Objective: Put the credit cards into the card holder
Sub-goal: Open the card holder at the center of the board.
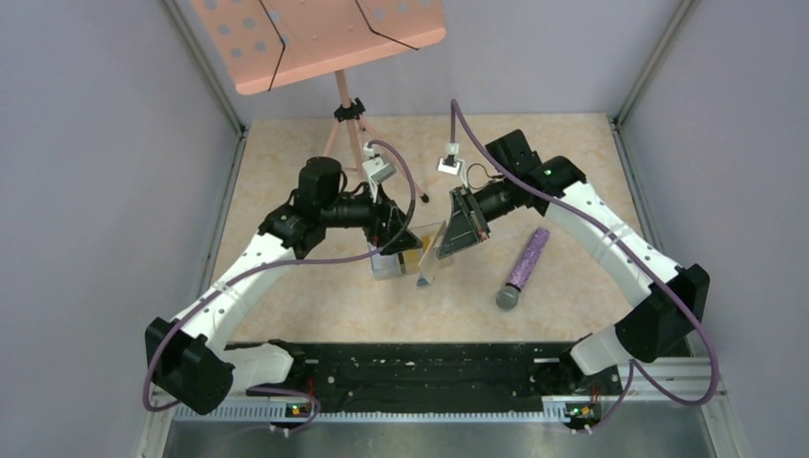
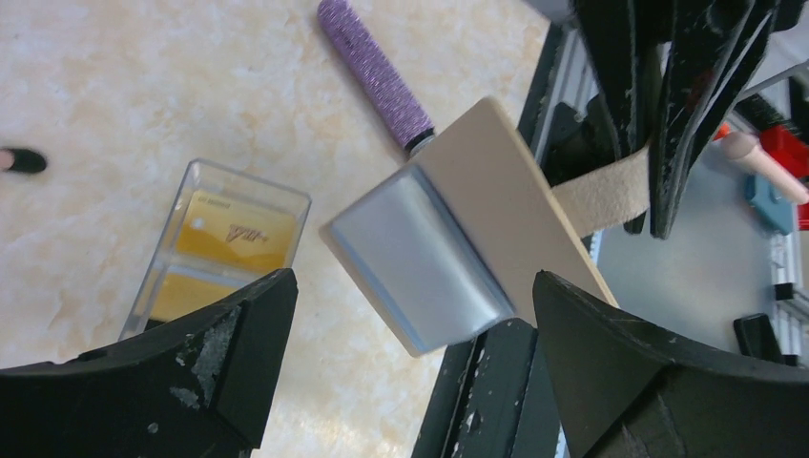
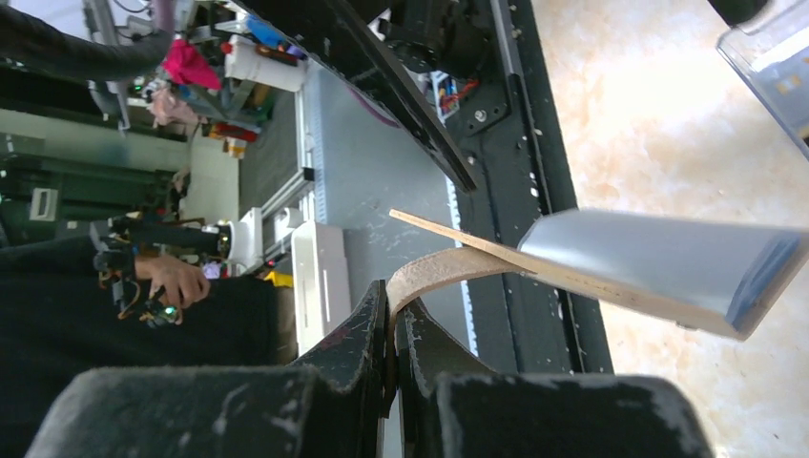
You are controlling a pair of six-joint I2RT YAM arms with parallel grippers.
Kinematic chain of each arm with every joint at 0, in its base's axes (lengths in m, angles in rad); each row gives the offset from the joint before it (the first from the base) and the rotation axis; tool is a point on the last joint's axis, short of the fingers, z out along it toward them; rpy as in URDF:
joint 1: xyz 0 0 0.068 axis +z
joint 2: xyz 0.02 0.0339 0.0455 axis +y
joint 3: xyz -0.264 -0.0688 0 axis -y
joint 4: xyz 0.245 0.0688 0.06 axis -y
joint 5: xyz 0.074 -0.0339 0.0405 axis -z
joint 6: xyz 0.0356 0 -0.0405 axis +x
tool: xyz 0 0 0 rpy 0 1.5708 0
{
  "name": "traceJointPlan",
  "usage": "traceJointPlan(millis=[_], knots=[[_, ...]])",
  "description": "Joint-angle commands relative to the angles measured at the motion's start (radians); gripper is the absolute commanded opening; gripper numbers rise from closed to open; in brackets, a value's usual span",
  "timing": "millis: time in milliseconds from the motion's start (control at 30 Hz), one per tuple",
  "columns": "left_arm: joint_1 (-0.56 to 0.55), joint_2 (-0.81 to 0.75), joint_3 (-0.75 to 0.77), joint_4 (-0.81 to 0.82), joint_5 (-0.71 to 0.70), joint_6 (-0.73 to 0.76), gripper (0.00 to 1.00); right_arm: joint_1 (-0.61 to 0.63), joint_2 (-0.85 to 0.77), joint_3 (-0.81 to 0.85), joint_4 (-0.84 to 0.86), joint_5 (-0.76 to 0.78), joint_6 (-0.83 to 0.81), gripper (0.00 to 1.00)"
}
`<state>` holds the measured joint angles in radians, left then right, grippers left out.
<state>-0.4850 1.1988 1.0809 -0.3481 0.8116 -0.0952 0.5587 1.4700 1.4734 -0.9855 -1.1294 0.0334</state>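
Observation:
The tan card holder (image 1: 426, 268) hangs tilted above the table between my two grippers. Its silvery light-blue inner part (image 2: 420, 262) faces the left wrist camera. My right gripper (image 3: 393, 298) is shut on the holder's tan strap (image 3: 434, 270) and carries the holder (image 3: 649, 262) by it. My left gripper (image 2: 412, 286) is open and empty, its fingers (image 2: 238, 348) on either side of the holder's lower edge without touching it. Gold-yellow credit cards (image 2: 229, 239) lie in a clear plastic box (image 1: 393, 262) under the left gripper (image 1: 404, 240). The right gripper (image 1: 450, 240) is just right of the box.
A purple glittery cylinder with a grey end (image 1: 523, 268) lies on the table right of the holder. A pink music stand (image 1: 315, 38) on a tripod stands at the back. The black base rail (image 1: 410, 367) runs along the near edge.

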Motion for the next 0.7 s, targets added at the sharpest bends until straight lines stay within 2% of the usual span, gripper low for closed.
traceJointPlan(millis=[0, 233, 333, 467, 567, 667], knots=[[-0.007, 0.018, -0.024, 0.22, 0.122, -0.075, 0.98, -0.009, 0.022, 0.039, 0.108, -0.106, 0.048, 0.0], [-0.061, 0.039, -0.078, 0.415, 0.145, -0.108, 0.99, -0.009, 0.07, 0.068, 0.145, -0.155, 0.066, 0.0], [-0.075, 0.06, -0.109, 0.522, 0.182, -0.175, 0.99, -0.009, 0.084, 0.078, 0.146, -0.185, 0.062, 0.0], [-0.081, 0.067, -0.143, 0.555, 0.182, -0.211, 0.99, -0.009, 0.1, 0.079, 0.143, -0.21, 0.051, 0.0], [-0.085, 0.05, -0.175, 0.595, 0.186, -0.229, 0.97, -0.009, 0.114, 0.085, 0.145, -0.232, 0.046, 0.0], [-0.088, 0.05, -0.19, 0.628, 0.228, -0.268, 0.9, -0.013, 0.124, 0.093, 0.143, -0.237, 0.041, 0.0]])
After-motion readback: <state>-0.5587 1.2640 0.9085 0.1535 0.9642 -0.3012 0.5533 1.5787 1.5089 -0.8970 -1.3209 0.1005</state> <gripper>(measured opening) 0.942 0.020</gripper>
